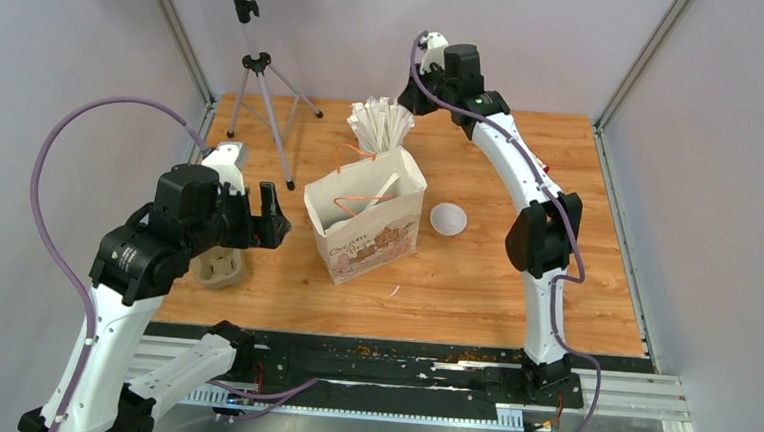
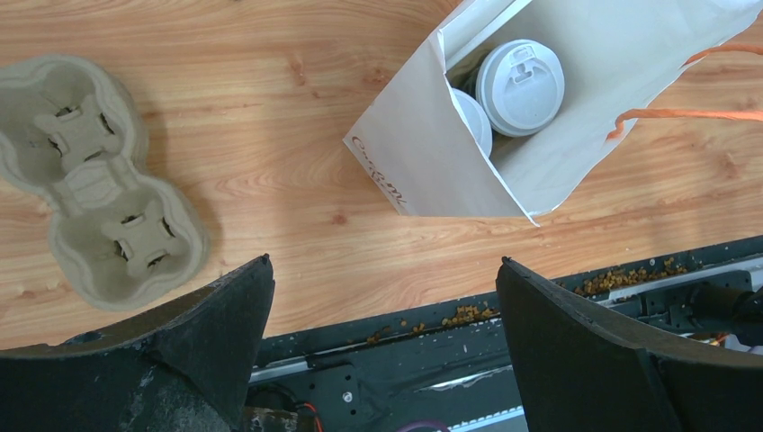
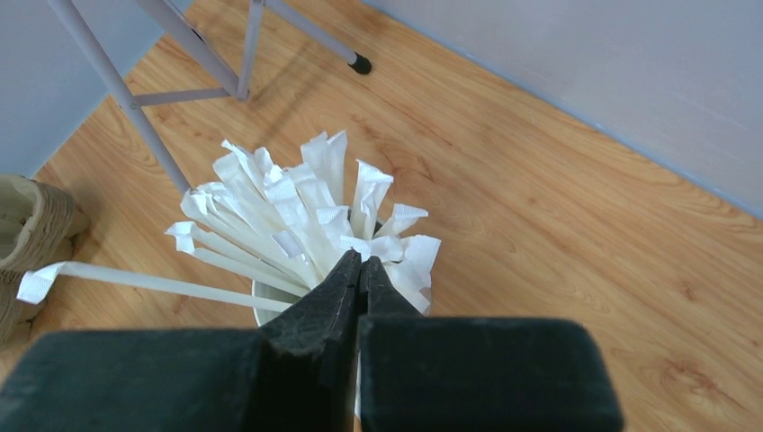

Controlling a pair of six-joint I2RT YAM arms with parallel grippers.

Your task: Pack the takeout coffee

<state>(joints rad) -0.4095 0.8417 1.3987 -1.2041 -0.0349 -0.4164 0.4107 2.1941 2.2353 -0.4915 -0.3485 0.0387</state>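
Two dark paper cups with white plastic lids (image 2: 519, 87) sit side by side inside the open white paper bag (image 2: 423, 162), which has bare wooden table (image 1: 515, 274) on every side. The bag's brown script is unreadable. The left gripper (image 2: 385, 262) gapes wide over the near table edge, beside the beige pulp cup carrier (image 2: 99, 180). The right gripper (image 3: 361, 258) is pinched closed above the white cup of paper-wrapped sticks (image 3: 306, 225).

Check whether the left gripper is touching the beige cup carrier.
Apart. In the left wrist view the left gripper is open and empty, and a strip of bare wood shows between it and the cup carrier lying on the table.
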